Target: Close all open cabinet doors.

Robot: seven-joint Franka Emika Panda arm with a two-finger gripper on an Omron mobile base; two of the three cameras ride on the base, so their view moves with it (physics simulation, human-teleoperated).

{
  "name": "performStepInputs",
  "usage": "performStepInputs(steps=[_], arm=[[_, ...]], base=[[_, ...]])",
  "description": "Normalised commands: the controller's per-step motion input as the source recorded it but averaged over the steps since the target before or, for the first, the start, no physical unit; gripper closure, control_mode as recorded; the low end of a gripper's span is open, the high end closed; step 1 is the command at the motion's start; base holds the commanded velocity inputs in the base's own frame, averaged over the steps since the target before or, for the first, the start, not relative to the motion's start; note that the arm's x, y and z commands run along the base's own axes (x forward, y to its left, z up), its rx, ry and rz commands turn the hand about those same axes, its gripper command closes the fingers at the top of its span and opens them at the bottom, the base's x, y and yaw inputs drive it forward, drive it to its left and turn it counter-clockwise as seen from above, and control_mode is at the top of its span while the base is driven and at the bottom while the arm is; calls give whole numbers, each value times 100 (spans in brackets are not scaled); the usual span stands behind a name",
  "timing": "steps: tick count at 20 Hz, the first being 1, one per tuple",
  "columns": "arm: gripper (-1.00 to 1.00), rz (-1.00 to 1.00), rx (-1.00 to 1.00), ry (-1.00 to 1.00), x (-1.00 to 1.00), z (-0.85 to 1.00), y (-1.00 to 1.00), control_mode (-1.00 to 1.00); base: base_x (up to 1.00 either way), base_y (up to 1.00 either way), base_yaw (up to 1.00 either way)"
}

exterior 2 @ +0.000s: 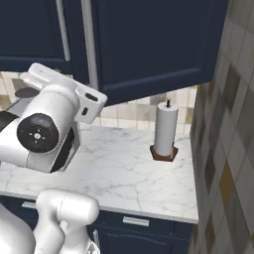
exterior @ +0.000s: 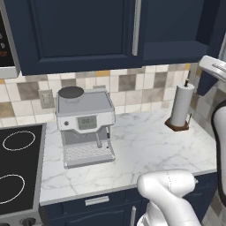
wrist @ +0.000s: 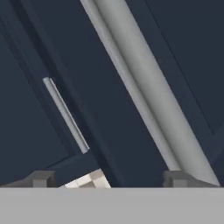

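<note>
Right cabinet door (exterior 2: 149,44) above the counter (exterior 2: 124,168), swung out from the cabinet front, bar handle (exterior 2: 89,42) vertical, left door (exterior: 79,31) flush, gripper (wrist: 107,177) fingers spread apart, close before the handle, clamping nothing

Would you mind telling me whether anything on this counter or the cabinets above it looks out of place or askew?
Yes: the dark navy wall-cabinet door with a long silver bar handle stands swung out over the white marble counter, not flush with its neighbour. The white paper towel roll and silver espresso machine sit upright; nothing has spilled.
</note>
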Motion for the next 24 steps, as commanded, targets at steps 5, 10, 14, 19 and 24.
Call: performStepInputs(steps=[5,10,14,19,24], arm=[[-100,19,6,-7,61,0,21,-100],[-100,17,2,-1,64,0,21,-100],[-100,7,0,0,59,0,19,-100],[-100,0,0,0,56,0,25,-100],[-100,0,0,0,58,0,23,-100]], base=[[0,0,0],[0,0,0],[0,0,0],[0,0,0],[0,0,0]])
